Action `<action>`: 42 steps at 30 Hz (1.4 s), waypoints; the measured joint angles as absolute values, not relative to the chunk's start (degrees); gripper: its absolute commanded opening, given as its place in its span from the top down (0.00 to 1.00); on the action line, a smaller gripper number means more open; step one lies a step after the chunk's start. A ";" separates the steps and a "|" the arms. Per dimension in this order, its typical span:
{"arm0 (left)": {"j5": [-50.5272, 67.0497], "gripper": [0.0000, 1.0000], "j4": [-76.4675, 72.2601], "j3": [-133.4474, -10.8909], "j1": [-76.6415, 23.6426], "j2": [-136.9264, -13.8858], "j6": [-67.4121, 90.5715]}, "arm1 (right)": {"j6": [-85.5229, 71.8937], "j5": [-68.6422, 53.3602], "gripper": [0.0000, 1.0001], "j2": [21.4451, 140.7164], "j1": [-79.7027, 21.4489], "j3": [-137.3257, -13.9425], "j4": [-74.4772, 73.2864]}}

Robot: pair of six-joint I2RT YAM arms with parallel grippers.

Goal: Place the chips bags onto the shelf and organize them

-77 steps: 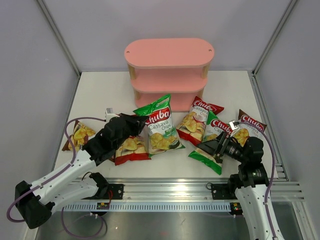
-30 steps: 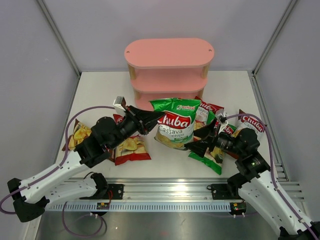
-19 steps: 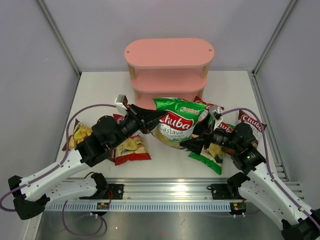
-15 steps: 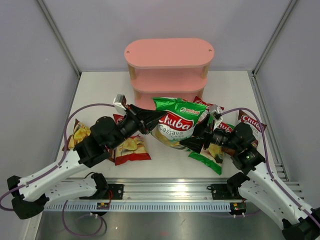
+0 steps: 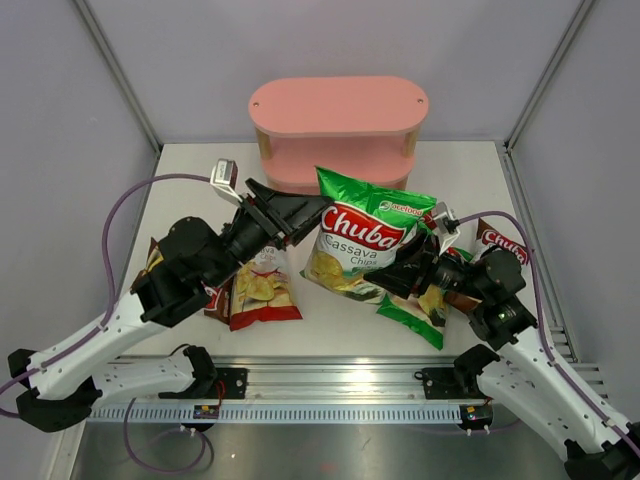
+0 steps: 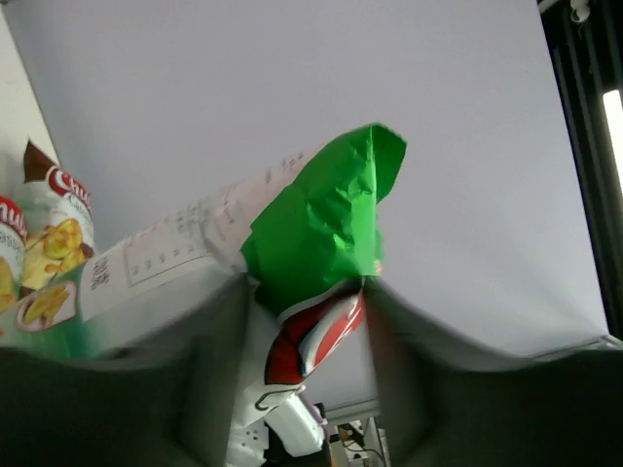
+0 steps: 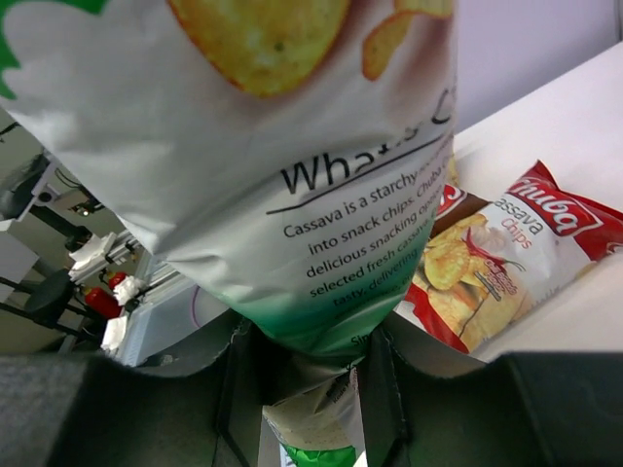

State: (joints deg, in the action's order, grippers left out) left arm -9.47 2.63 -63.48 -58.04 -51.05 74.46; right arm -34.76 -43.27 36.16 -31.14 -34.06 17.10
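Red chips bag (image 5: 258, 290) lies on the surface (image 5: 185, 160), partly under the left arm. Left pincer (image 5: 303, 208) stands apart around the raised green bag's (image 5: 365, 240) corner. Right pincer (image 5: 392, 280) clamps that bag's bottom edge, and the bag hides part of the shelf's (image 5: 338, 105) lowest tier.

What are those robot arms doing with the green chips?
Two arms have a green bag lifted between them, in front of the pink shelf. The right gripper pinches its bottom edge; the left gripper is at its top corner, grip unclear. The other bags lie on the table.
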 measured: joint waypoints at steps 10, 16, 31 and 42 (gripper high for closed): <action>-6.15 0.01 6.59 -70.94 -58.41 -53.63 51.13 | -43.70 -44.31 0.87 33.82 -31.16 -36.10 19.99; -2.66 0.01 7.25 -67.57 -58.54 -48.12 36.60 | -47.90 -46.35 0.87 34.87 -31.20 -36.91 20.12; 23.94 0.01 6.33 -60.01 -58.76 -46.30 20.05 | -58.04 -55.16 0.84 38.92 -31.35 -42.02 23.49; 29.34 0.64 -0.16 -59.83 -58.78 -48.47 22.90 | -54.35 -56.31 0.58 37.87 -31.35 -46.61 14.92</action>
